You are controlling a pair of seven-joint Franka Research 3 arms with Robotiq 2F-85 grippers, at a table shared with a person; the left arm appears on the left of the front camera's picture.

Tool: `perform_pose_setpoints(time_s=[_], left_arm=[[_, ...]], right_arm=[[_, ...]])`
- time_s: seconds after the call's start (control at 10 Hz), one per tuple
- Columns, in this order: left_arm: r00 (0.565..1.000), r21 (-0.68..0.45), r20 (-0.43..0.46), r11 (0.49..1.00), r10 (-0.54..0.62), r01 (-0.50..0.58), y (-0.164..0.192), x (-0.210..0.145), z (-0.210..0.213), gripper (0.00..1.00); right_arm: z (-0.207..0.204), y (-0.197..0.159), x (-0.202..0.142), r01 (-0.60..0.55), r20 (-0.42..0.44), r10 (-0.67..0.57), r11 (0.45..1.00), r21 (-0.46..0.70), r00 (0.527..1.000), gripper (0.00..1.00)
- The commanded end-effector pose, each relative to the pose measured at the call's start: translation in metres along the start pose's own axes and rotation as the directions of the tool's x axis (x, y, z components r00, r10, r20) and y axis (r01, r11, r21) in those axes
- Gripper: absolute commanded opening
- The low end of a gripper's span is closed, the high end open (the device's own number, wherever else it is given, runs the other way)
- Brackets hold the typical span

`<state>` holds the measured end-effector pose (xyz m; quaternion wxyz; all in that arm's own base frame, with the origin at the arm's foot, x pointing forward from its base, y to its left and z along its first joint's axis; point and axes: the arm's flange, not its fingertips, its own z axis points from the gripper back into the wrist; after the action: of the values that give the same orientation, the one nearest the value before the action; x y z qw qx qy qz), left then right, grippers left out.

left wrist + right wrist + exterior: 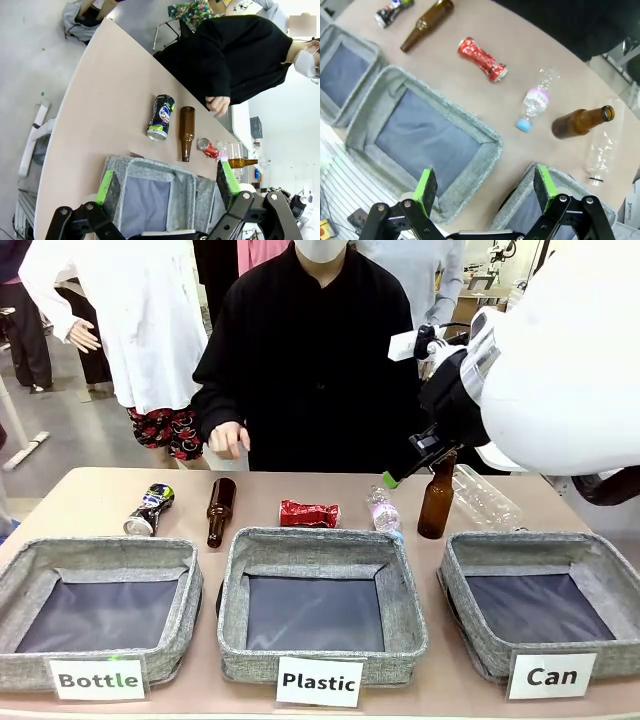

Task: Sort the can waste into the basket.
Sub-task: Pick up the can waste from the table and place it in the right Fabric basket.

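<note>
A crushed red can (309, 513) lies on the table behind the middle basket. A dark printed can (149, 510) lies at the far left. The grey basket labelled "Can" (530, 543) stands at the front right with nothing in it. My right gripper (485, 185) hangs open and holds nothing, high over the gap between the middle basket and the Can basket (524, 189), with the red can (482, 59) off to its left. My left gripper (167, 182) is open too, above the left basket, with the dark can (161, 117) beyond it.
Baskets labelled "Bottle" (100, 552) and "Plastic" (320, 540) stand left and middle. A brown bottle (220, 510) lies between the cans. A small plastic bottle (384, 510) sits behind the right edge of the Plastic basket, and an upright brown bottle (436, 498) and a clear bottle (485, 498) sit behind the Can basket. A person's hand (228, 438) rests at the far edge.
</note>
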<state>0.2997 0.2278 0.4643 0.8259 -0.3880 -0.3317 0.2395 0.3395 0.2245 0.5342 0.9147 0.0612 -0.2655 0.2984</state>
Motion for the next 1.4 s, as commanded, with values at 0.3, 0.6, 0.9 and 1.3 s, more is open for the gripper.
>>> perform_pose_setpoints(time_s=[0.3,0.6,0.9,1.3], left_arm=[[1.000,-0.020,0.010,1.000,-0.019,0.019,0.003,0.001,-0.001,1.00],[1.000,-0.020,0.010,1.000,-0.019,0.019,0.003,0.001,-0.001,1.00],[1.000,-0.020,0.010,1.000,-0.019,0.019,0.003,0.001,-0.001,1.00],[1.000,-0.020,0.010,1.000,-0.019,0.019,0.003,0.001,-0.001,1.00]], right_arm=[[-0.014,-0.011,0.032,-0.049,-0.031,0.050,0.998,0.024,0.998,1.00],[-0.051,-0.024,0.109,-0.035,-0.111,0.038,0.999,0.027,0.993,1.00],[-0.118,-0.023,0.152,-0.064,-0.138,0.086,0.985,0.159,0.987,1.00],[-0.064,-0.079,0.113,-0.064,0.046,0.051,0.930,0.361,0.998,1.00]])
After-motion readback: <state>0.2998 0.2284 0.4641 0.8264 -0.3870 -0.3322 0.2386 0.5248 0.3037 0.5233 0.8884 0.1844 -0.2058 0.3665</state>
